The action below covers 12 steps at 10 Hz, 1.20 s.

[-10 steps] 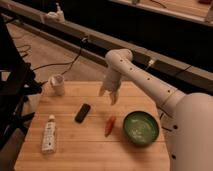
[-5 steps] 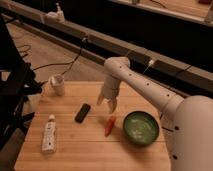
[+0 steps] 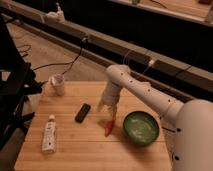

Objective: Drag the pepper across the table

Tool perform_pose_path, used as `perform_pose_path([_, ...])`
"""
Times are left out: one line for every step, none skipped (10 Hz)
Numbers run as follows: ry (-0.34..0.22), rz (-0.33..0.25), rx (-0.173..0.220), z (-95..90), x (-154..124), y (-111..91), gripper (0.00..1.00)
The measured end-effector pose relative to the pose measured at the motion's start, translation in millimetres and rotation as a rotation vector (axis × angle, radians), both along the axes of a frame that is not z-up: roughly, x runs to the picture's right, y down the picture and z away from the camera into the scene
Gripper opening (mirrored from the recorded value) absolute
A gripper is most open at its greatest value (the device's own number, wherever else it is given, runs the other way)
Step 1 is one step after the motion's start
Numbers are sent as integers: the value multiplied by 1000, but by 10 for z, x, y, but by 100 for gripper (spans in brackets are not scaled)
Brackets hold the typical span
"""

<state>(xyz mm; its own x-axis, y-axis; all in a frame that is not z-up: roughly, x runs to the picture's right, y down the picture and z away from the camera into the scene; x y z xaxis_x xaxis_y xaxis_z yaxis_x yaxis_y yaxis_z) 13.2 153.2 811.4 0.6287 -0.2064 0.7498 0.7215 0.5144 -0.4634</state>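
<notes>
Two things flank the pepper (image 3: 108, 126), black device (image 3: 82, 112) and green bowl (image 3: 141, 127); fingers (image 3: 103, 105) just above, spread unclear.

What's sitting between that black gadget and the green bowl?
The pepper, with the gripper right above its far end, in the camera view.

Shown on one table (image 3: 75, 155): one pepper (image 3: 108, 128), one bowl (image 3: 141, 128), one black device (image 3: 83, 112), one cup (image 3: 58, 85), one tube (image 3: 49, 134); one gripper (image 3: 108, 108) is placed at the pepper's upper end.
</notes>
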Motion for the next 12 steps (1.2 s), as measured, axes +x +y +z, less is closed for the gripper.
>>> perform_pose_path([5, 6, -10, 28, 46, 62, 60])
perform_pose_path([11, 14, -20, 60, 90, 118, 60])
perform_pose_path([10, 31, -27, 88, 105, 167, 60])
perform_pose_path([12, 38, -29, 94, 129, 176, 60])
perform_pose_path([11, 37, -29, 95, 123, 181, 60])
perform_pose_path([9, 35, -29, 94, 103, 176, 60])
perform_pose_path([10, 37, -28, 100, 109, 178, 60])
perform_pose_path([11, 39, -28, 105, 116, 175, 60])
perform_pose_path([15, 42, -31, 138, 128, 185, 60])
perform_pose_path([20, 47, -34, 188, 156, 201, 60])
perform_pose_path([25, 52, -38, 231, 183, 217, 60])
perform_pose_path([30, 58, -40, 278, 210, 235, 60])
